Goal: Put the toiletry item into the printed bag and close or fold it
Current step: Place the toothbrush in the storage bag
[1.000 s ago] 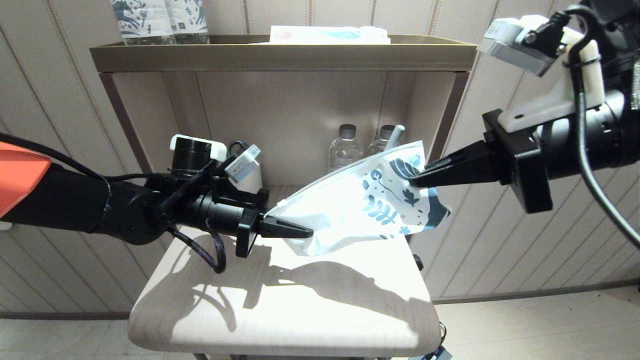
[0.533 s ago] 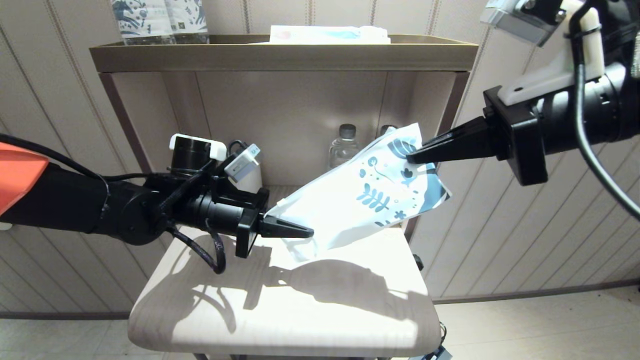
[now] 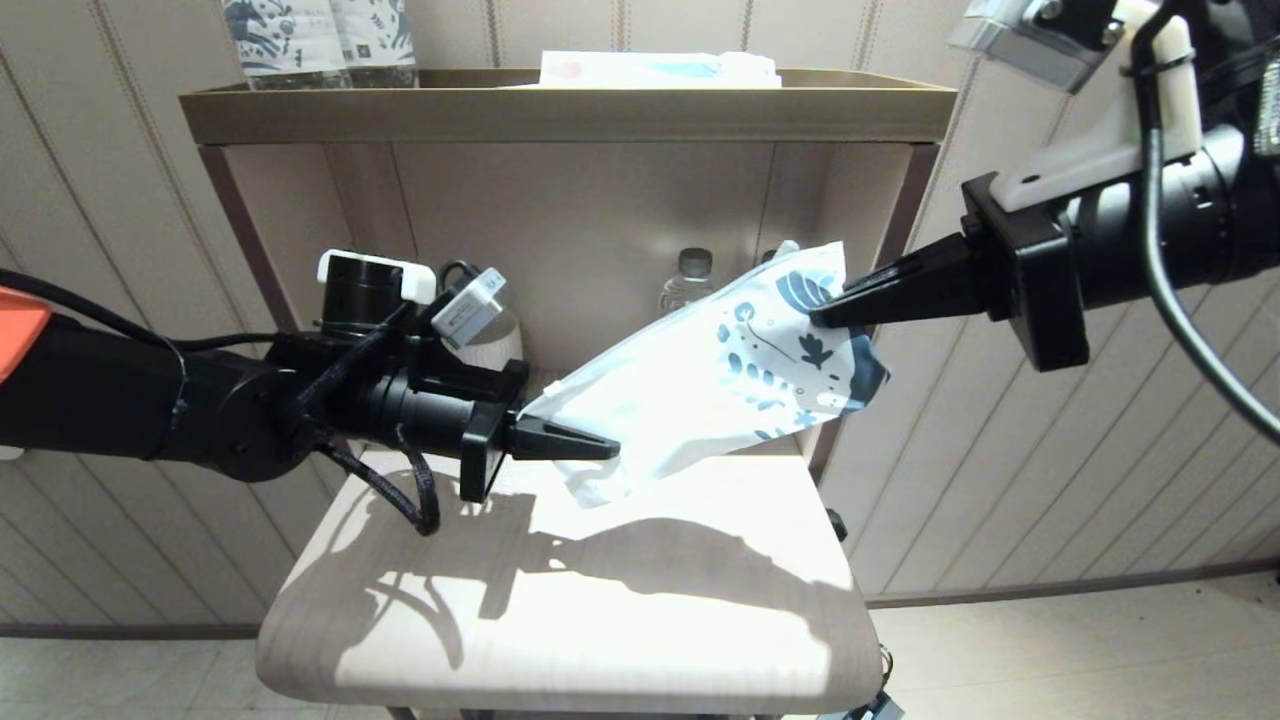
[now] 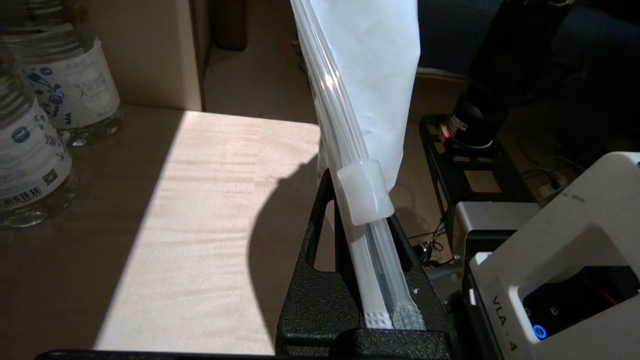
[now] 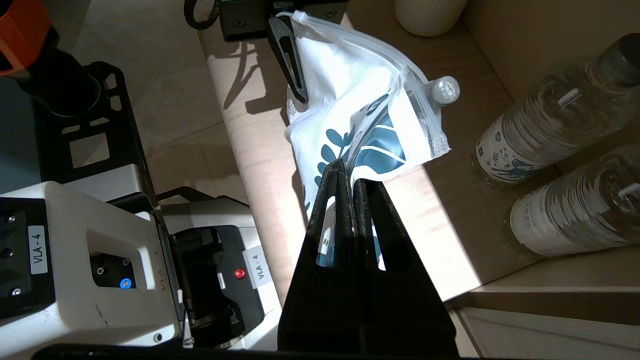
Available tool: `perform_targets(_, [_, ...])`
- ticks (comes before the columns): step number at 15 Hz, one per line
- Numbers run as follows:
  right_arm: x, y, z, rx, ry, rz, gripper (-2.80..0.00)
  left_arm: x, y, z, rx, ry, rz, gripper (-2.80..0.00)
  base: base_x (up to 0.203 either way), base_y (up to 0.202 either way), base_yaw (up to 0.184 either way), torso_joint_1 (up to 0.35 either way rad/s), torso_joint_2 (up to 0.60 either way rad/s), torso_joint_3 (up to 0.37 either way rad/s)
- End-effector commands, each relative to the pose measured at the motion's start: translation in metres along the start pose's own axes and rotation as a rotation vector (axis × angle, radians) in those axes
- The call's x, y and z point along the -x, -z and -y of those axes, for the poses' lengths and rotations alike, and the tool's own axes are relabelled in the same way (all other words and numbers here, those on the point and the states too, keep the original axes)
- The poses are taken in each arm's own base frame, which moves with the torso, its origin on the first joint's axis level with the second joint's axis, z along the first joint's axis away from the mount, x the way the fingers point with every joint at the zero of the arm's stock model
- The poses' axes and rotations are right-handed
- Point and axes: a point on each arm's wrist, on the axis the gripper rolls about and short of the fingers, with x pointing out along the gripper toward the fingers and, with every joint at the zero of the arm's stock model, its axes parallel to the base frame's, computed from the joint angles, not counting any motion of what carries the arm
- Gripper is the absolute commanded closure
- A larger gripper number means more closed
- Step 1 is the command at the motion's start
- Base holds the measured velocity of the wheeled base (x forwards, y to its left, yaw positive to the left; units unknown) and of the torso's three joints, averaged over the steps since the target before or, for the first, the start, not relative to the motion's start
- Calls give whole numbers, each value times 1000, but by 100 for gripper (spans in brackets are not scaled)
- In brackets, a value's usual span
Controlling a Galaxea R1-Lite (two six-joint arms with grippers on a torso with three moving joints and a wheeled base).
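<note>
The printed bag hangs stretched between both grippers above the table, tilted up toward its blue leaf-print end. My left gripper is shut on the white zip strip's low end, just behind the slider. My right gripper is shut on the printed end. In the right wrist view the pale rounded end of the toiletry item pokes out of the bag's open edge. Its other part is hidden inside the bag.
Under the bag is the pale wooden table. Water bottles and a white ribbed cup stand at the back of the niche. The shelf above carries upright blue-patterned packages and a flat packet.
My right gripper has lifted the printed end higher. My left gripper rose slightly. The toiletry item's end shows less above the bag.
</note>
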Motion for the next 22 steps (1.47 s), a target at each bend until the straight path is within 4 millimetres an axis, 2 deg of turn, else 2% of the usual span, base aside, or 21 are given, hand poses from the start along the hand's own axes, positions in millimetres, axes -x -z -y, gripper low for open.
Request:
perform_targets(1, [-1, 4, 0, -8, -6, -12, 0, 7, -6, 2, -20, -10, 10, 0, 0, 0, 0, 0, 0, 0])
perform_targets(7, [-2, 11, 4, -31, 3, -34, 0, 14, -14, 7, -69, -28, 27, 0, 0, 0, 0, 0, 0, 0])
perform_targets(11, [1, 4, 5, -13, 17, -12, 0, 13, -10, 7, -72, -25, 29, 0, 0, 0, 0, 0, 0, 0])
perform_targets(17, [1, 7, 6, -21, 20, -19, 0, 14, -12, 8, -78, -26, 31, 0, 0, 0, 0, 0, 0, 0])
perform_targets(18, [1, 8, 6, -22, 20, -21, -280, 14, -12, 8, -78, -26, 31, 0, 0, 0, 0, 0, 0, 0])
perform_targets(22, [-1, 10, 6, -26, 15, -31, -280, 15, -15, 11, -85, -24, 34, 0, 0, 0, 0, 0, 0, 0])
